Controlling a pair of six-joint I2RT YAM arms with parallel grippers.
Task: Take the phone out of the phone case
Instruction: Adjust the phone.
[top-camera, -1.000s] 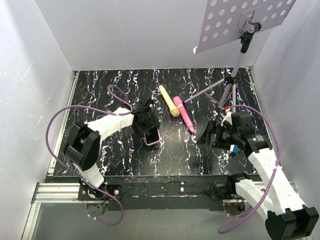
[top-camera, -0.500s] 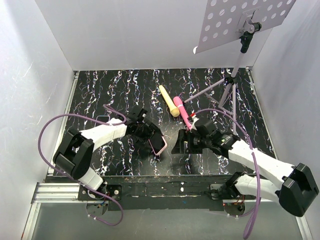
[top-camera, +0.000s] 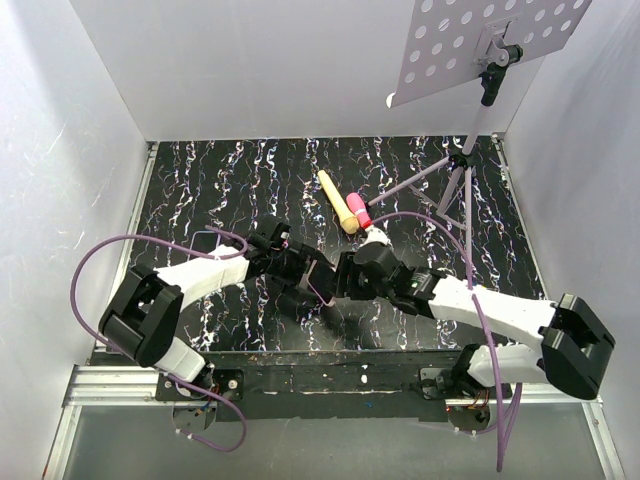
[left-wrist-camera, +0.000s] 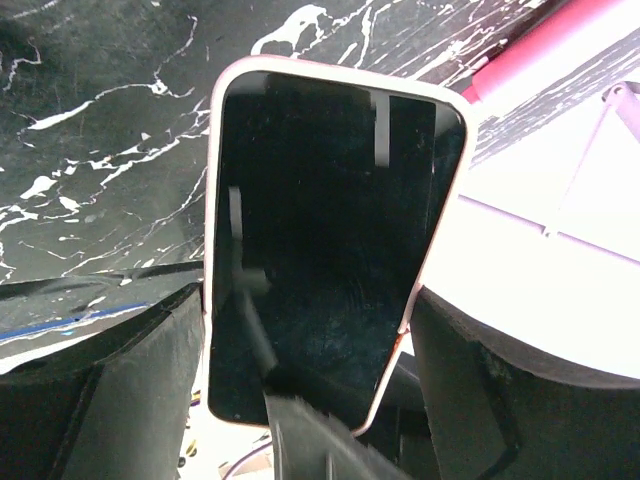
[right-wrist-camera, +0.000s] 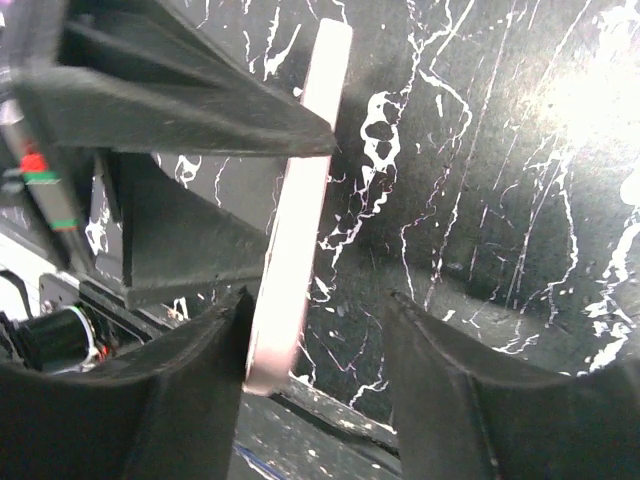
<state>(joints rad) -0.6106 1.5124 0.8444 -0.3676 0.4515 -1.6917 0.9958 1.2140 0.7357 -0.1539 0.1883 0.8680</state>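
The phone (left-wrist-camera: 320, 230), glossy black screen up, sits inside the salmon-pink phone case (right-wrist-camera: 300, 200). My left gripper (left-wrist-camera: 305, 300) is shut across the case's width and holds it lifted and tilted near the table's front middle (top-camera: 322, 288). In the top view the left gripper (top-camera: 300, 268) and my right gripper (top-camera: 343, 278) meet at the case. In the right wrist view the case stands edge-on between the right gripper's (right-wrist-camera: 320, 300) open fingers. The left finger (right-wrist-camera: 180, 380) touches the case; the right finger (right-wrist-camera: 470, 390) is apart from it. The phone's back is hidden.
A yellow stick (top-camera: 338, 203) and a pink marker-like stick (top-camera: 358, 210) lie behind the grippers; the pink one also shows in the left wrist view (left-wrist-camera: 560, 45). A tripod (top-camera: 455, 180) carrying a perforated plate (top-camera: 480, 45) stands at the back right. White walls enclose the table.
The left gripper has carried the cased phone toward the front middle and tilted it up. The right arm has swung in from the right and now has its fingers around the case.
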